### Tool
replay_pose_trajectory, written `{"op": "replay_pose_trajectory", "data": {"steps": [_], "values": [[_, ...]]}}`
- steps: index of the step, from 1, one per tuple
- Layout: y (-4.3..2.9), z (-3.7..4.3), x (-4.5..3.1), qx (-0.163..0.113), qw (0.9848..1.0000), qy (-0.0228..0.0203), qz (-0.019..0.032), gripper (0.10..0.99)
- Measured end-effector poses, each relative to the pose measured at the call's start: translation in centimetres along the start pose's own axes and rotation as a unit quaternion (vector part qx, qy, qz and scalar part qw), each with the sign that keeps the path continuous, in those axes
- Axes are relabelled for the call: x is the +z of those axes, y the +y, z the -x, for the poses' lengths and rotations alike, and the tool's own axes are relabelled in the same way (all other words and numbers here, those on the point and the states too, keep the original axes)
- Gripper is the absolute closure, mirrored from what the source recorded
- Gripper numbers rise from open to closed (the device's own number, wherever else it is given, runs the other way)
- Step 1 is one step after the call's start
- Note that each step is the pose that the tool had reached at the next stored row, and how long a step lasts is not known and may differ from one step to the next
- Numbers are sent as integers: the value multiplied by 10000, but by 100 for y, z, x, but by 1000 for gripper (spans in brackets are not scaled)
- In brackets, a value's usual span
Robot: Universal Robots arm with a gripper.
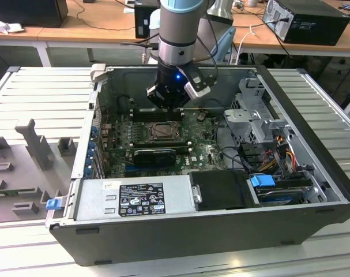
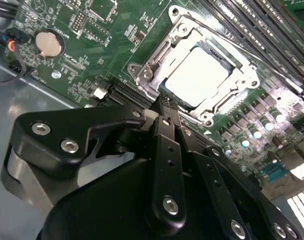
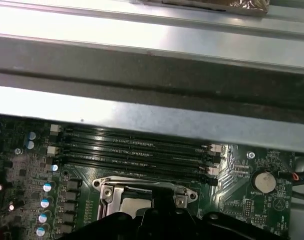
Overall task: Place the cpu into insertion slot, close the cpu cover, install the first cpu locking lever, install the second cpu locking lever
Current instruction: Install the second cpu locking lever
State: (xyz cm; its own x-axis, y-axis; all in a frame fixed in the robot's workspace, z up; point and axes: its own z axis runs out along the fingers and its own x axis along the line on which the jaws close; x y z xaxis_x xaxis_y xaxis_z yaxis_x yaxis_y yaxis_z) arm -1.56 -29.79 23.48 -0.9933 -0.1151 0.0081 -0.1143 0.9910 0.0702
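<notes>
The cpu (image 2: 196, 75) already sits in the insertion slot (image 2: 189, 97), pale metal face up, and the cpu cover (image 2: 227, 40) lies flat around it, its square window framing the chip, so the cover looks closed; judged from this, the work is at the lever stage. Taking the insertion slot as landmark: the long black memory slots (image 3: 136, 150) run alongside one edge of it, and the coin cell battery (image 2: 48, 44) sits well apart on the green motherboard (image 2: 91, 60) past another edge. In the exterior view the slot (image 1: 162, 131) lies mid-board inside the open computer case (image 1: 313, 115), with the black expansion card (image 1: 154, 154) just beside it, toward the camera.

The gripper (image 2: 162, 102) hangs right over the slot's edge, fingertips at the cover's rim, presumably lined up to work a locking lever there. The fingers (image 2: 166, 130) look pressed nearly together with no visible gap; nothing can be made out between them, and whether they pinch a thin lever wire can't be told. In the exterior view the gripper (image 1: 166, 103) hovers just above the slot.
</notes>
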Motion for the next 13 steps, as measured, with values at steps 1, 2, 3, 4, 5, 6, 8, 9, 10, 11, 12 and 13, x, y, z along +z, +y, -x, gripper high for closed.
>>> {"op": "replay_pose_trajectory", "data": {"steps": [1, 2, 3, 4, 5, 6, 8, 9, 10, 11, 12, 13], "values": [[3, 0, -46, 1, 10000, 0, 0, 980], [5, -1, -80, 1, 10000, 0, 0, 980], [8, -1, -115, 2, 10000, 0, 0, 980], [10, -1, -145, 3, 10000, 0, 0, 980], [11, -1, -168, 4, 10000, 0, 0, 980], [9, -1, -185, 4, 10000, 0, 0, 980], [-10, -4, -192, 7, 10000, -1, 1, 980], [-23, -6, -193, 8, 10000, -1, 0, 980], [-45, -8, -195, 8, 10000, -1, 0, 980], [-65, -11, -196, 8, 10000, -1, 0, 980], [-105, -16, -197, 8, 10000, -1, 1, 980], [-129, -19, -198, 9, 10000, -1, 0, 980]]}}
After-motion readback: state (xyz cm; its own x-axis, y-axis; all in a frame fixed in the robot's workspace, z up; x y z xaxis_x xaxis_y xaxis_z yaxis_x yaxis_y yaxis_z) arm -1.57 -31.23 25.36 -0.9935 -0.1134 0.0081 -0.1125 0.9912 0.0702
